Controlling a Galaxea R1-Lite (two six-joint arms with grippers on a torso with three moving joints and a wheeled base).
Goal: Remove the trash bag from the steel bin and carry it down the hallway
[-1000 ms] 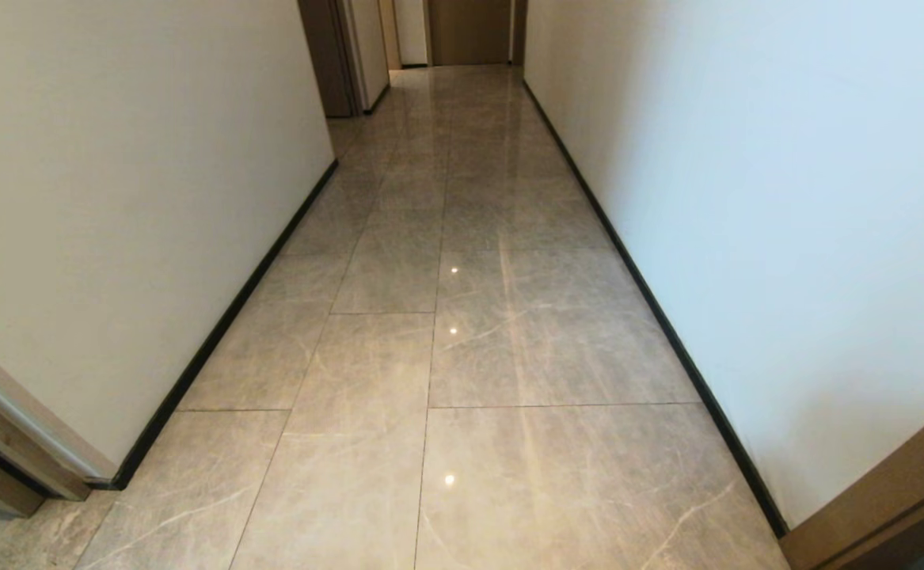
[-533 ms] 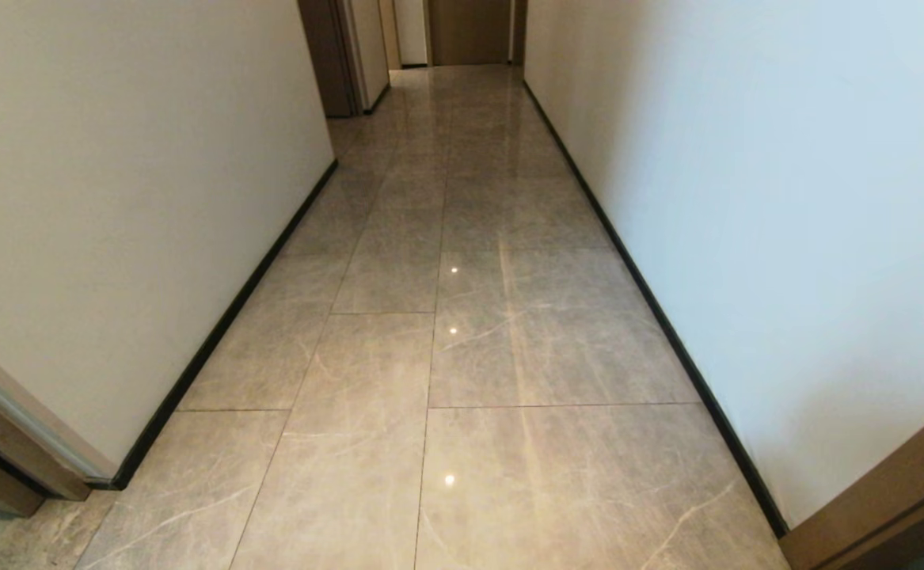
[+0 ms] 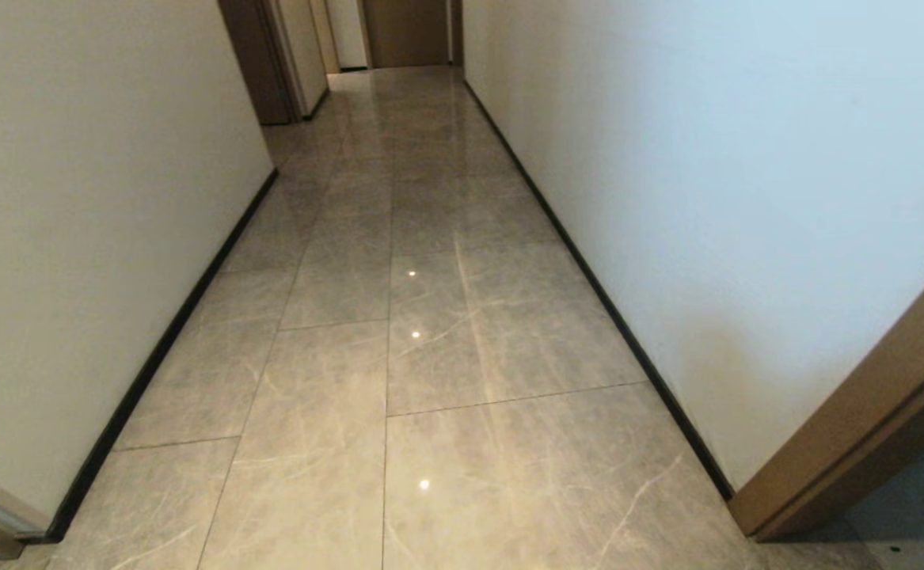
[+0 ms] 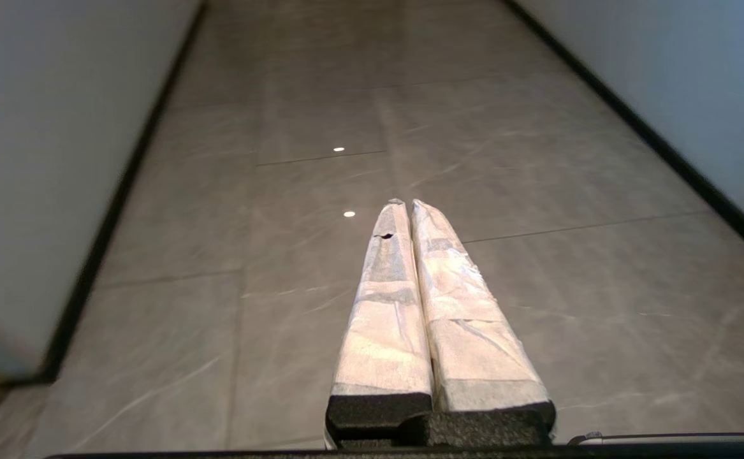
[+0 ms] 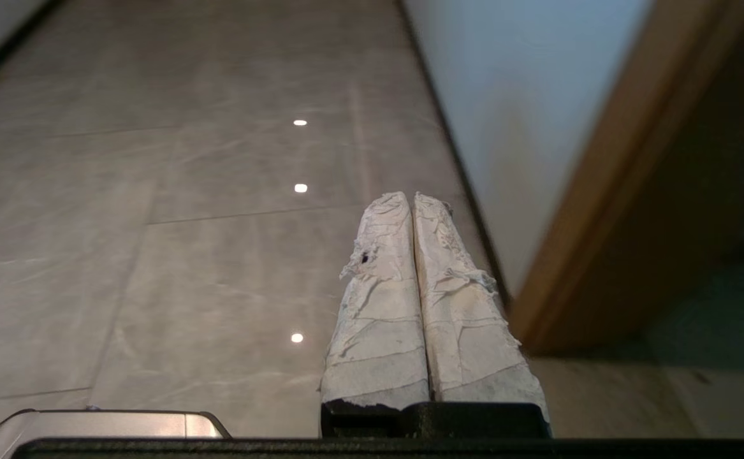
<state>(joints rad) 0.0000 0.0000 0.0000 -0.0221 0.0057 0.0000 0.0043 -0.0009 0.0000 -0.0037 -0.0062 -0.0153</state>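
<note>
Nearest to me, both grippers hang low over the tiles with nothing in them. The left gripper (image 4: 408, 203) has its two tape-wrapped fingers (image 4: 384, 319) pressed together, tip to tip, over bare floor. The right gripper (image 5: 410, 194) is clenched the same way, its frayed white wrapping pinched tight, and it sits close to a brown wooden door frame (image 5: 607, 210) on that side. No trash bag and no steel bin show in any view, so I cannot tell where either one is. Past the arms, the hallway (image 3: 430, 317) runs ahead on large glossy grey-beige tiles dotted with small ceiling-light reflections. Pale walls with black skirting line both sides. On the left, further along, a dark door frame (image 3: 252, 63) stands open, and at the far end a brown door (image 3: 406, 32) closes the passage
</note>
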